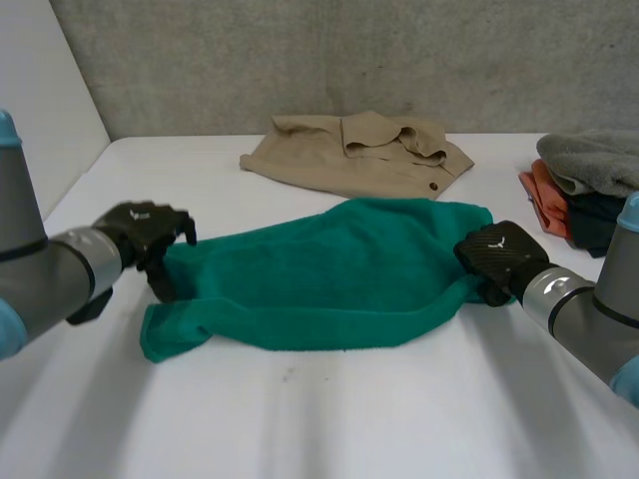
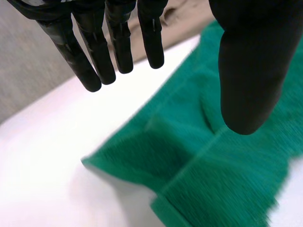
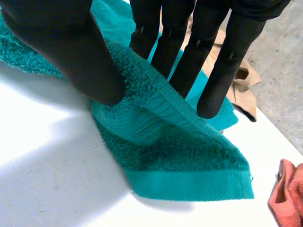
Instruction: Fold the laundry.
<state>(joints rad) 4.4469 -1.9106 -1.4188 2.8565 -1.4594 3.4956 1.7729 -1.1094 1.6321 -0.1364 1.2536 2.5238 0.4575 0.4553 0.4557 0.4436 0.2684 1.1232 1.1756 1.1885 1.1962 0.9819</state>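
We saw bare table (image 1: 319, 419) at six o'clock from the green towel (image 1: 319, 279); a tan shirt (image 1: 359, 155) blocked twelve, piled clothes (image 1: 589, 190) two.

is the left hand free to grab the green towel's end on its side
Probably yes: the left hand is open right over that end of the green towel, with nothing between them.

On white surface (image 1: 300, 419): teal-green terry towel (image 1: 319, 274), doubled over lengthwise, spread wide, lower layer jutting out at left corner, right end bunched, raised. Just behind towel: beige button shirt (image 1: 359, 155), crumpled, lying flat. Right of towel: stack of grey, dark, orange folded clothes (image 1: 584, 190).
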